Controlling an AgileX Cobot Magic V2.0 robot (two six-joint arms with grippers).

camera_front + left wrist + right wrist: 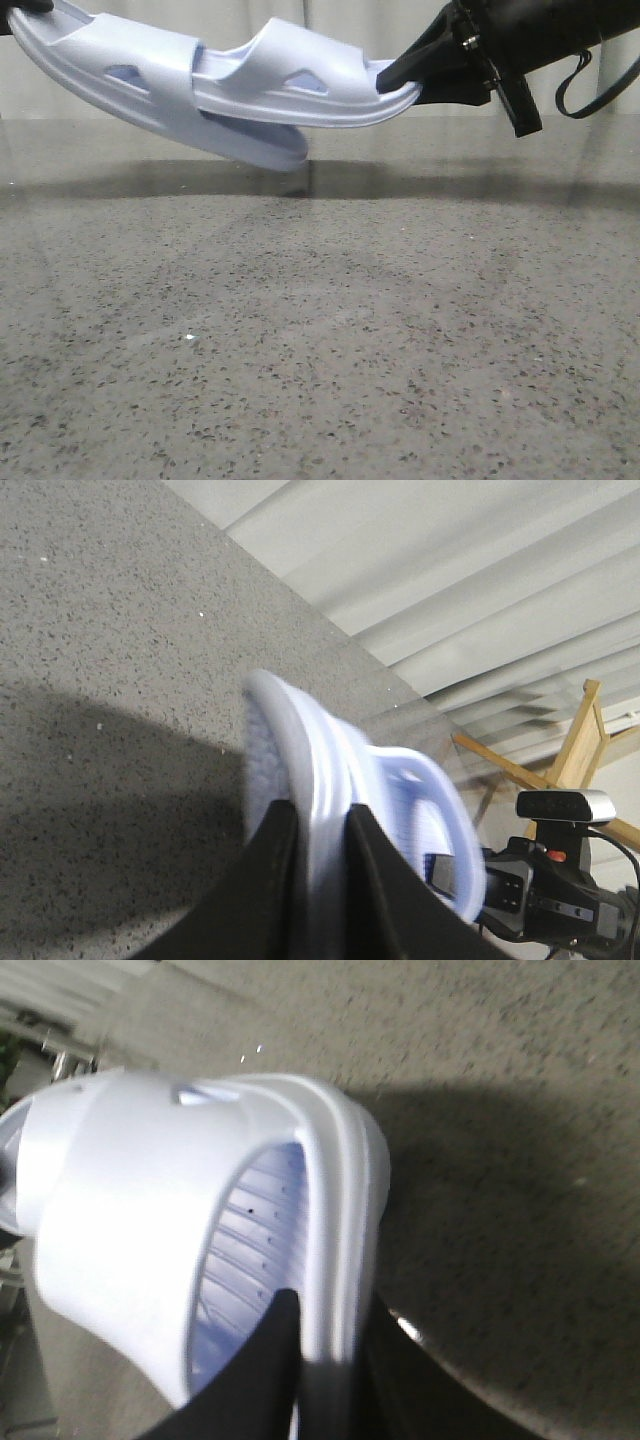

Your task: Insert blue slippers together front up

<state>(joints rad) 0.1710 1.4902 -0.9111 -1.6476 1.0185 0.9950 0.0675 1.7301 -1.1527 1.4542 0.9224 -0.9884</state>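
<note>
Right pincer [400,78] gripping slipper [300,85] toe edge, nested pair aloft

Black right arm [530,35], looped black cable [590,85], black fingers [265,900]

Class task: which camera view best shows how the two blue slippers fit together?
The front view: both blue slippers show side-on above the table, one tucked under the other's strap. The left wrist view shows mainly one slipper's edge; the right wrist view shows one strap and footbed close up.

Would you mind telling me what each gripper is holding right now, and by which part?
Each holds one blue slipper in the air. The left gripper pinches the left slipper at its sole edge; the right gripper pinches the right slipper at its end rim.
</note>
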